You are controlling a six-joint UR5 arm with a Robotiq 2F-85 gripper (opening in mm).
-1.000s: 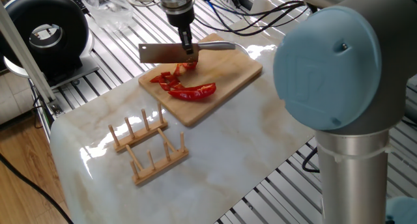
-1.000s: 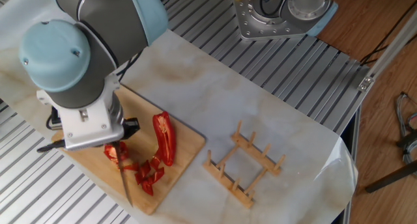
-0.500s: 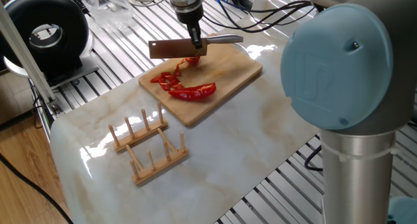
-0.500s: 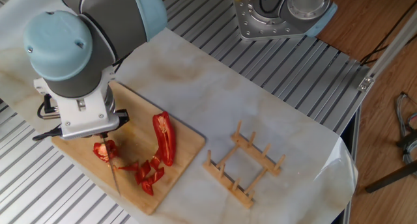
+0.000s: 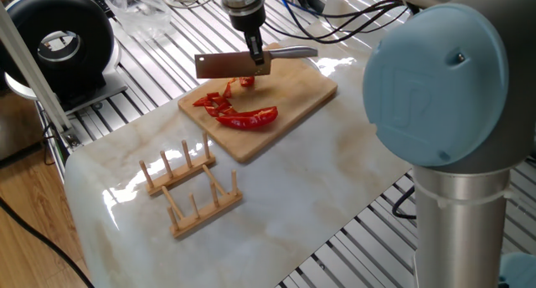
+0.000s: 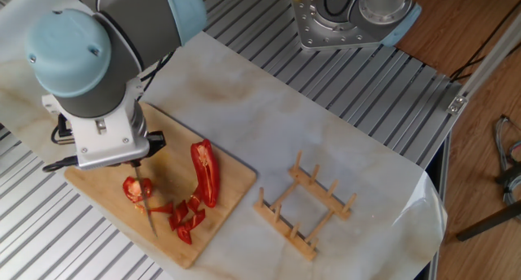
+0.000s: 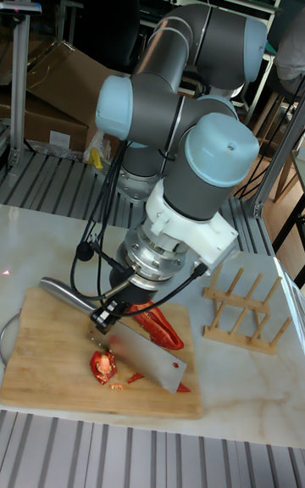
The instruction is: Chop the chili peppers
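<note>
The chili peppers lie on a wooden cutting board [image 5: 297,100]: one long curved half [image 5: 249,117], a cluster of cut pieces [image 5: 214,101] and a separate chunk [image 5: 246,81]. My gripper [image 5: 255,59] is shut on a cleaver-style knife [image 5: 224,65], whose blade hangs just above the chunk while the handle points to the right. In the other fixed view the blade [image 6: 147,216] shows edge-on beside the chunk [image 6: 134,189], with the long half [image 6: 205,172] to the right. The tall fixed view shows the gripper [image 7: 106,318], blade [image 7: 150,355] and chunk [image 7: 103,364].
A wooden peg rack [image 5: 191,187] stands on the marble table in front of the board, also seen as the rack [image 6: 305,207]. A black round device [image 5: 63,45] and a clear plastic bag [image 5: 142,12] sit at the back left. Cables trail behind the board.
The gripper and knife shifted to the right, now over the separate chunk. The long half and cut pieces have not moved.
</note>
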